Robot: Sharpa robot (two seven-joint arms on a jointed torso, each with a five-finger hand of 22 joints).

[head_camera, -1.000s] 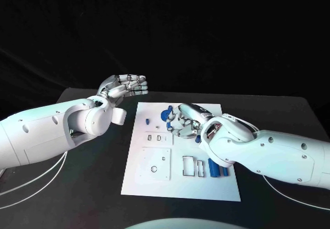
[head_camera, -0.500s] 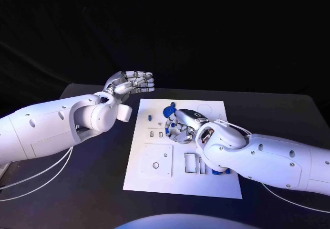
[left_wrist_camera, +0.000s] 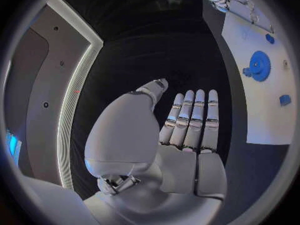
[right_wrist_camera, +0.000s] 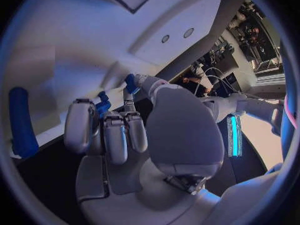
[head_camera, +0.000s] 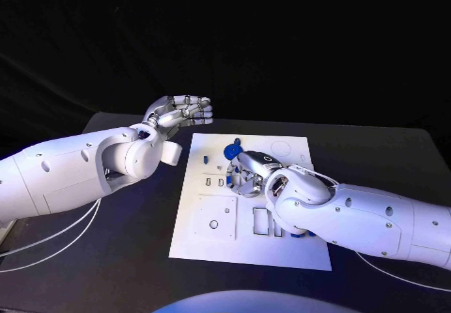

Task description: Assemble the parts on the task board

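Head view shows the right silver hand [head_camera: 246, 175] curled low over the white rectangular task board [head_camera: 287, 149], apparently pinching a small blue plastic part [right_wrist_camera: 103, 106] between thumb and fingers; lower it squarely, keeping the wrist level. The left silver hand [head_camera: 178, 112] hovers beyond the board's far-left corner, empty, fingers bent. Which socket lies beneath the right hand is hidden.
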